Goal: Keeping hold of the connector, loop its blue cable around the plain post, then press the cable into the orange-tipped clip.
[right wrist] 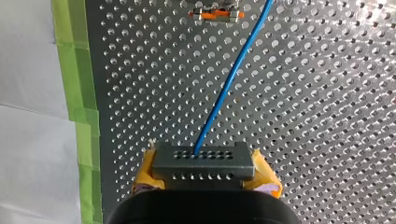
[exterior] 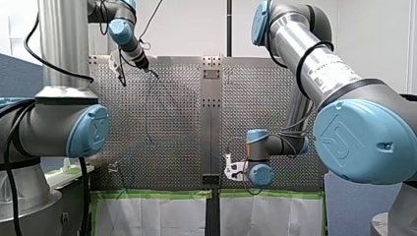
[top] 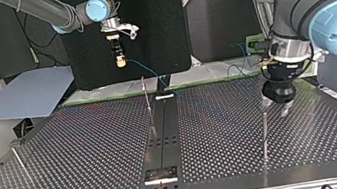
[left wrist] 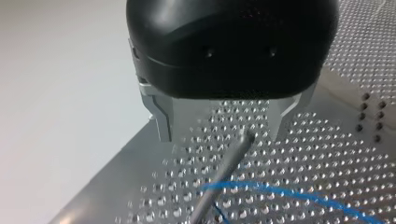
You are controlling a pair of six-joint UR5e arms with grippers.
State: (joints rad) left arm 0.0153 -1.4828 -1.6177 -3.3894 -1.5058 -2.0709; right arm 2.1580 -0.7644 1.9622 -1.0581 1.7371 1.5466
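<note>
Rigid connector [right wrist: 204,161] sits clamped in right pincer [right wrist: 205,164], raised over the tabletop's [top: 88,147] far edge in the top view; its cable [right wrist: 231,79], judged thin, light and limp, runs ahead beside the clip [right wrist: 215,15]; left pincer [left wrist: 224,126] stands open astride a post [left wrist: 224,172]; hold belongs on the connector.

We are finding no legible word or number in any view. We are seeing only an embossed emblem on the blue joint cap [exterior: 361,140] of the right arm [exterior: 290,34], and a printed strip [exterior: 328,73] on its tube, too small to read.
</note>
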